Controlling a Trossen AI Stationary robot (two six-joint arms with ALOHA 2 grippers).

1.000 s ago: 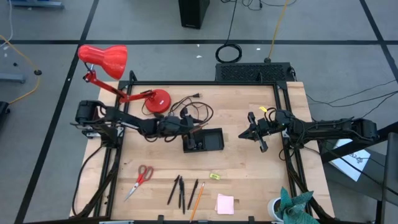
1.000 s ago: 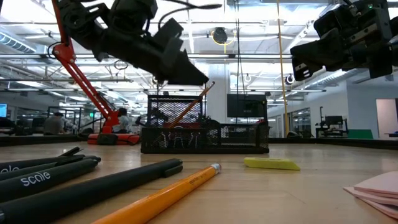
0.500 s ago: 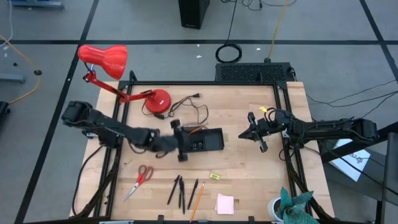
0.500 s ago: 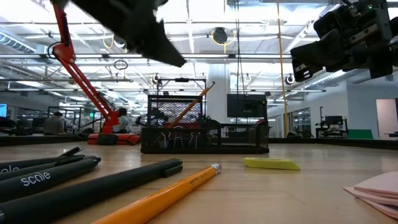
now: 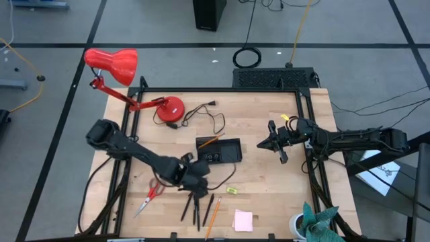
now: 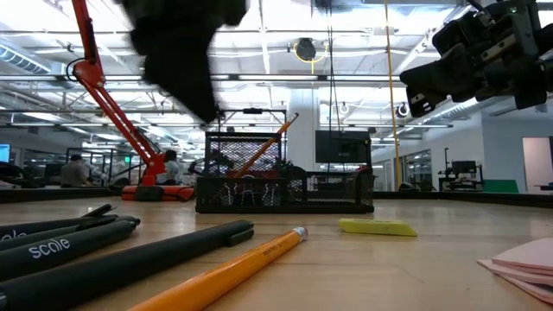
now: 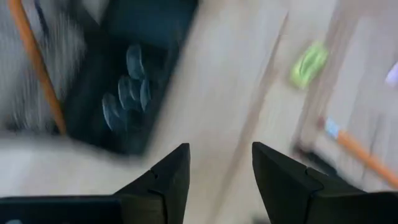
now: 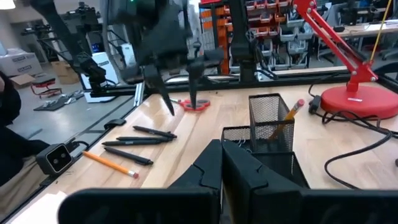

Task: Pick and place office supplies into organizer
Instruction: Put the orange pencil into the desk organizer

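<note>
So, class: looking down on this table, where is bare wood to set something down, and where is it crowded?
Free: the wood between the organizer and the right hand, and the wood between the pink pad and the potted plant. Crowded: the near edge, where scissors, pens and a pencil lie under the left hand.

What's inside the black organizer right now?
The organizer holds one orange pencil leaning in its tall mesh cup and small binder clips in the low tray. Nothing more can be made out through the mesh.

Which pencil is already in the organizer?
The orange pencil leaning out of the organizer at its tall mesh cup; the other pencil lies flat by the pens.
</note>
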